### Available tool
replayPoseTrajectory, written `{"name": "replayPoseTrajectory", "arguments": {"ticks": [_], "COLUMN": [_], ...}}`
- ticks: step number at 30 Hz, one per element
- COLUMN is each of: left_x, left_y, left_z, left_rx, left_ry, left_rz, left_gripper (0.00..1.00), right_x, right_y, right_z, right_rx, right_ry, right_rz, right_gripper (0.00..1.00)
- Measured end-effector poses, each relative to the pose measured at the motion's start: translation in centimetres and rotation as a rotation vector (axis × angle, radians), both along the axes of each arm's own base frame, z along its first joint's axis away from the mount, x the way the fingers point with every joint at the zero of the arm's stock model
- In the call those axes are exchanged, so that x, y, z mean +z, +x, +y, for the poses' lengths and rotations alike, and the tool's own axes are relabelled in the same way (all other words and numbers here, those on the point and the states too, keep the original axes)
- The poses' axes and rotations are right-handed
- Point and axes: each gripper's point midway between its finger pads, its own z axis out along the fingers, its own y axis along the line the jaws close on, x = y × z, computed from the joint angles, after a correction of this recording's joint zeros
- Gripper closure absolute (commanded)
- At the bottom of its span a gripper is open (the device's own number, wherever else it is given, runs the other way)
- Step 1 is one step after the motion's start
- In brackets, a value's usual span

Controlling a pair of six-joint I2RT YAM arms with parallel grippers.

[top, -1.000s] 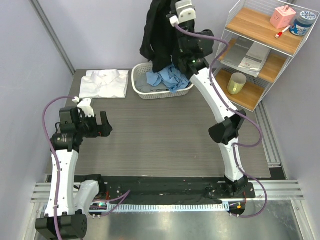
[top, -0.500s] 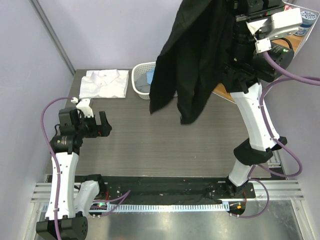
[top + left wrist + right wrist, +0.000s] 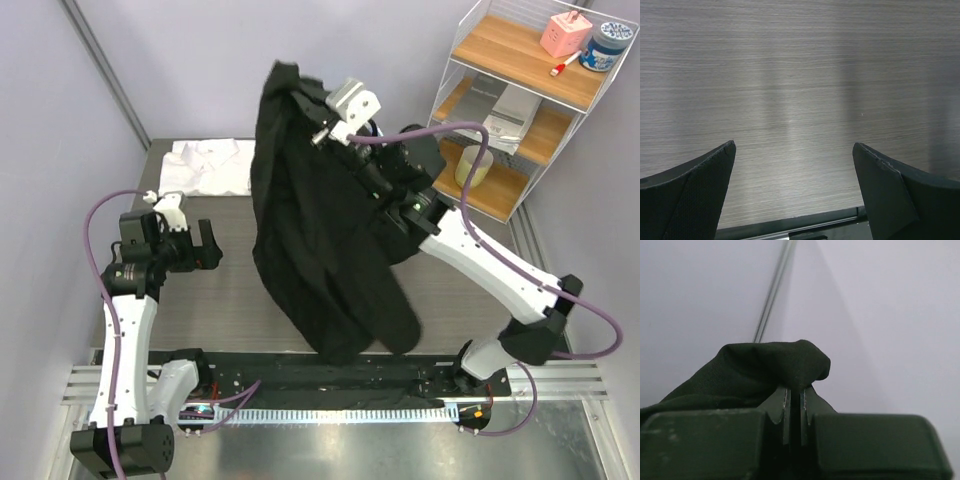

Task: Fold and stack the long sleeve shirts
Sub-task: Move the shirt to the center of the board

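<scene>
My right gripper point(image 3: 300, 100) is raised high over the table's middle and is shut on the black long sleeve shirt point(image 3: 330, 260). The shirt hangs down from it in a long drape to near the table's front edge. In the right wrist view the black cloth point(image 3: 765, 370) is pinched between the closed fingers. A folded white shirt point(image 3: 205, 167) lies at the back left of the table. My left gripper point(image 3: 205, 247) hovers open and empty over bare table at the left; its fingertips point(image 3: 715, 170) show in the left wrist view. The light blue shirt and the basket are hidden behind the black shirt.
A white wire shelf point(image 3: 520, 110) stands at the back right with a yellow cup point(image 3: 472, 166), a pink box point(image 3: 565, 33) and a jar point(image 3: 608, 45). The wood-grain table point(image 3: 200, 310) ends in a black front rail point(image 3: 300, 375).
My right arm has swung the black shirt from high at the back right, down and toward the left and front. The shirt now drapes over the table's middle. The left arm has hardly moved.
</scene>
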Motion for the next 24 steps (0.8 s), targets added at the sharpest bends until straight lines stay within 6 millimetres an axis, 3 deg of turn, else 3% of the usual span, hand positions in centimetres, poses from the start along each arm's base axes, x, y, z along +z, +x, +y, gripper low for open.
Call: {"name": "replayPoseTrajectory", "arguments": {"ticks": [2, 4, 5, 7, 8, 10, 11, 14, 16, 21, 24], "left_x": [0.2, 0.5, 0.8, 1.3, 1.5, 1.8, 1.8, 1.7, 1.4, -1.0, -3.3], "left_y": [0.2, 0.2, 0.2, 0.1, -0.1, -0.6, -0.9, -1.6, -1.8, -1.6, -1.5], "left_z": [0.0, -0.2, -0.5, -1.1, -1.4, -2.3, -2.7, -3.7, -4.2, -5.1, -5.7], "left_rx": [-0.005, -0.034, -0.057, -0.108, -0.146, -0.237, -0.291, -0.408, -0.484, -0.648, -0.727], "left_ry": [0.002, 0.006, 0.004, 0.003, 0.007, 0.011, 0.020, 0.031, 0.051, 0.098, 0.108], "left_rz": [-0.003, -0.014, -0.025, -0.040, -0.050, -0.069, -0.079, -0.097, -0.103, -0.044, 0.016], "left_gripper": [0.00, 0.00, 0.00, 0.00, 0.00, 0.00, 0.00, 0.00, 0.00, 0.00, 0.00], "right_x": [-4.0, -8.2, -10.0, -14.5, -16.9, -22.0, -24.2, -29.9, -33.8, -41.2, -44.0], "right_y": [0.5, 0.2, -0.2, -1.3, -2.1, -2.9, -3.2, -3.2, -3.4, -5.5, -6.5], "right_z": [-0.6, -2.9, -4.3, -8.6, -11.0, -15.4, -17.7, -22.0, -23.3, -23.0, -22.4], "right_rx": [-0.021, -0.061, -0.085, -0.162, -0.205, -0.304, -0.365, -0.502, -0.537, -0.434, -0.353], "right_ry": [-0.046, -0.091, -0.107, -0.133, -0.150, -0.210, -0.242, -0.383, -0.528, -0.837, -0.949], "right_rz": [0.122, 0.246, 0.294, 0.397, 0.445, 0.540, 0.582, 0.696, 0.783, 0.973, 1.064], "right_gripper": [0.99, 0.92, 0.76, 0.58, 0.37, 0.25, 0.00, 0.00, 0.00, 0.00, 0.00]}}
